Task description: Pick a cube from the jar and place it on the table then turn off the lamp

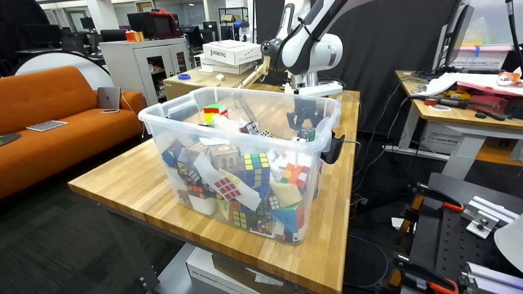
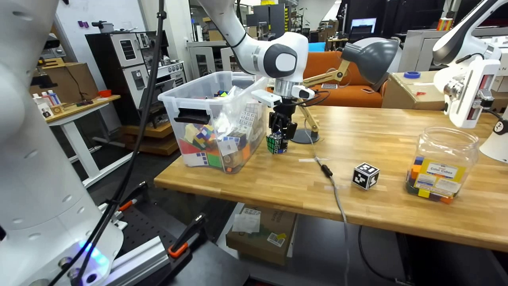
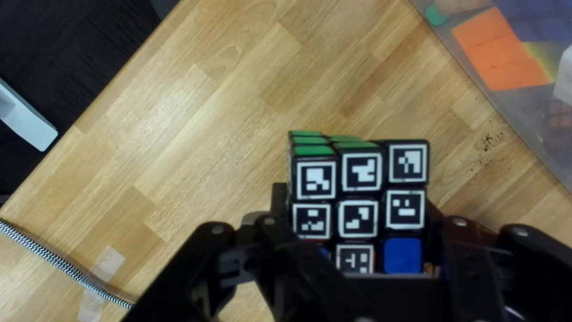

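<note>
A speed cube [image 3: 359,219] with black-and-white marker tiles, green tiles and a blue tile sits between my gripper's fingers [image 3: 356,208], which touch both sides. In an exterior view the gripper [image 2: 282,129] points down around the cube [image 2: 276,143], at the table [image 2: 337,131] beside the bin; I cannot tell whether the cube bears on the wood. The jar, a large clear bin [image 2: 194,99] full of cubes, also shows in an exterior view [image 1: 239,136]. The grey desk lamp [image 2: 371,59] with a wooden arm stands behind the gripper; whether it is lit is unclear.
The lamp's cord with a black inline switch [image 2: 326,171] crosses the table. A black-and-white marker cube [image 2: 366,175] and a clear round tub of coloured cubes [image 2: 442,171] stand farther along. Another robot arm [image 2: 466,79] reaches over the table's far end. The bin wall is close to my gripper.
</note>
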